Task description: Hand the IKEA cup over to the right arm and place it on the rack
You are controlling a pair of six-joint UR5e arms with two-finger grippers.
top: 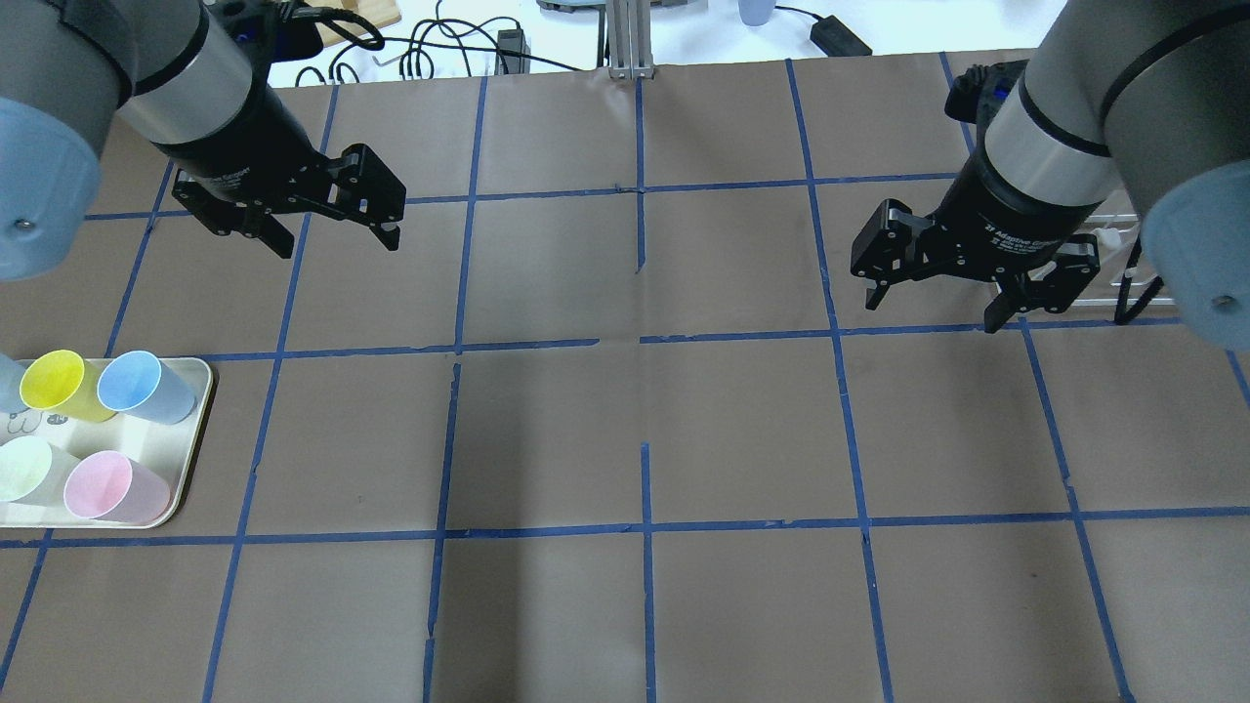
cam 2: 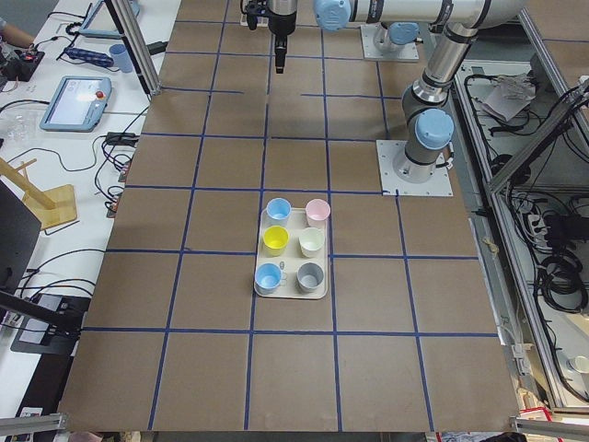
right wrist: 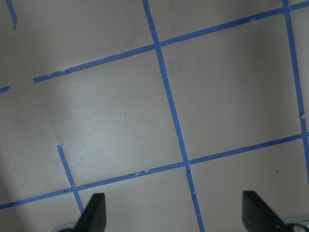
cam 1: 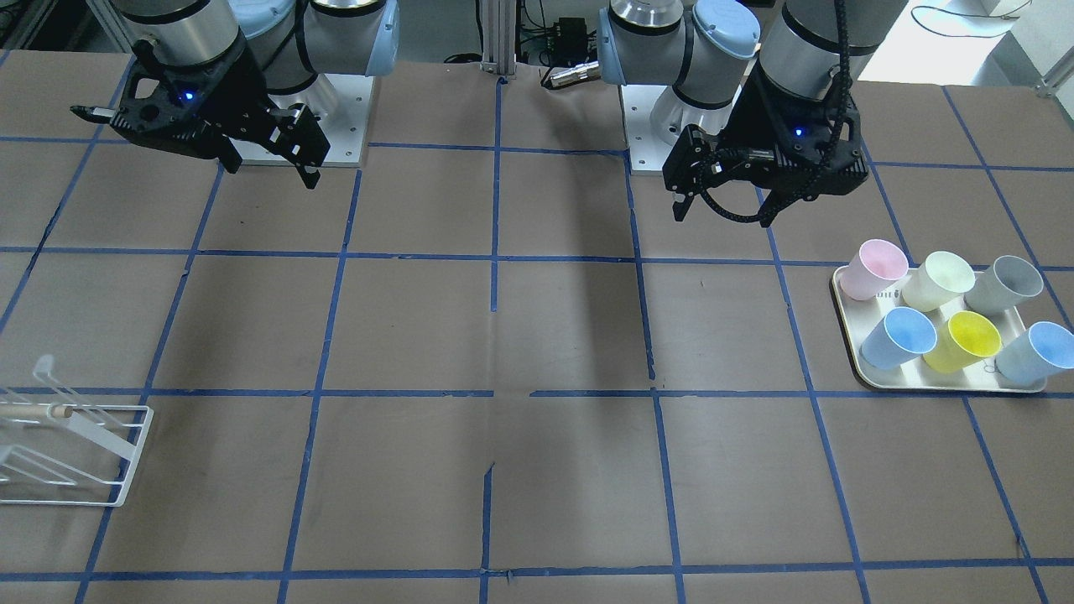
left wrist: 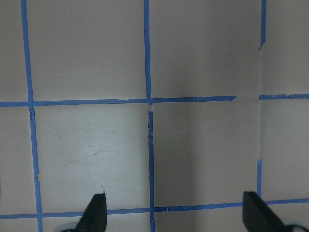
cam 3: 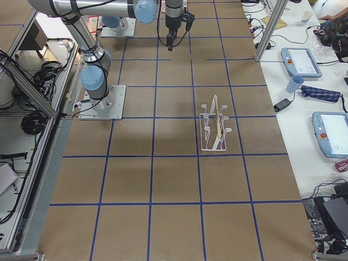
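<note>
Two near-identical pale blue cups [cam 1: 898, 337] [cam 1: 1037, 354] stand with other cups on a cream tray [cam 1: 846, 323] on my left side; I cannot tell which is the IKEA cup. One blue cup [top: 146, 386] shows clearly in the overhead view. My left gripper [cam 1: 722, 214] [top: 335, 237] hangs open and empty above the bare table, well away from the tray. My right gripper [cam 1: 270, 170] [top: 935, 310] is open and empty too. The white wire rack [cam 1: 75, 453] [cam 3: 215, 128] with its wooden dowel stands on my right side. Both wrist views show only taped table between the open fingertips [left wrist: 94, 212] [right wrist: 91, 212].
The tray also holds pink [cam 1: 873, 268], pale green [cam 1: 937, 281], grey [cam 1: 1003, 285] and yellow [cam 1: 965, 341] cups. Blue tape lines grid the brown table. The arm bases [cam 1: 336, 126] stand at the robot's side of the table.
</note>
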